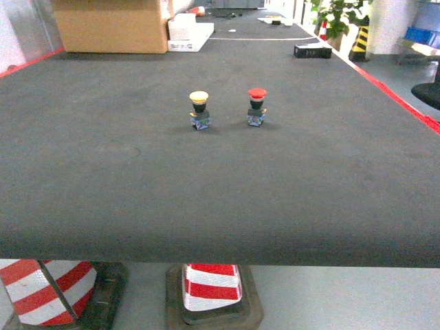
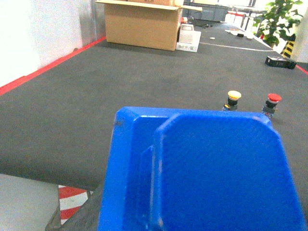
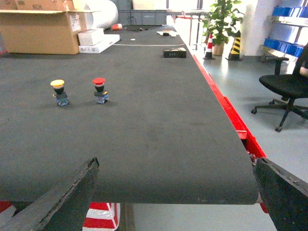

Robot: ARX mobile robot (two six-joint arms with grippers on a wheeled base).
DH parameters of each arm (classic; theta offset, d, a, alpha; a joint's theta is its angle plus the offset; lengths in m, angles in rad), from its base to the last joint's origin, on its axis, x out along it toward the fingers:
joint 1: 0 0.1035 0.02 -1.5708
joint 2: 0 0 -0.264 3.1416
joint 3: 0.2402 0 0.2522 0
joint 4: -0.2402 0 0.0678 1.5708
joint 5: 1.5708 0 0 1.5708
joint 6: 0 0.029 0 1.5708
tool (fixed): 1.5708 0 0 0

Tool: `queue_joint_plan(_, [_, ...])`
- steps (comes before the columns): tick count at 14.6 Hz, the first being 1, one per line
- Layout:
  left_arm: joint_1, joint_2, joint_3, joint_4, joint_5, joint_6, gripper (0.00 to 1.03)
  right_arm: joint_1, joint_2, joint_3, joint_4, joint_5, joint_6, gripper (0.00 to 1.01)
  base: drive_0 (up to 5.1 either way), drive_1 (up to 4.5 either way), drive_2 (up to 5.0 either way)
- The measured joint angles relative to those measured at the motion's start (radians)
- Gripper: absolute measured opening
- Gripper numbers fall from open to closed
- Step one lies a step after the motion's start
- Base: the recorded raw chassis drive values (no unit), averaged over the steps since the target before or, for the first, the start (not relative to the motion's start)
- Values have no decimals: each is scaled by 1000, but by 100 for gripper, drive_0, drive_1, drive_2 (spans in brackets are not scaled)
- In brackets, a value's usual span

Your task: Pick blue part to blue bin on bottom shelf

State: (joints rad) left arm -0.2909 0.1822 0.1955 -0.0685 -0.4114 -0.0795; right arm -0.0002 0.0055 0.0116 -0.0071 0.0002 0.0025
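A long dark table (image 1: 220,199) runs away from the robot. Two push buttons stand on it near the middle, upright and side by side but apart: a yellow-capped button (image 1: 199,110) on the left and a red-capped button (image 1: 256,106) on the right. Both have small blue bases.

The blue part (image 2: 202,173) fills the near part of the left wrist view, close up at the left gripper. Its blue wall blocks the left gripper, so whether that gripper grasps it cannot be told.

The right gripper (image 3: 173,192) is spread wide with nothing between its two dark fingers (image 3: 62,197), which show low at the near table edge.

At the far left end sits a cardboard box (image 1: 110,26). Red-and-white striped cones (image 1: 212,285) stand below the near edge. A potted plant (image 3: 222,19) and an office chair (image 3: 288,86) stand to the right.
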Motion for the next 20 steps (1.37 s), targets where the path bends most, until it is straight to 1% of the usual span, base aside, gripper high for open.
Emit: queue_joint_plan(20, [0, 1, 0, 1, 0, 0, 43, 0, 0, 0, 2, 0, 0, 98, -158, -158, -158])
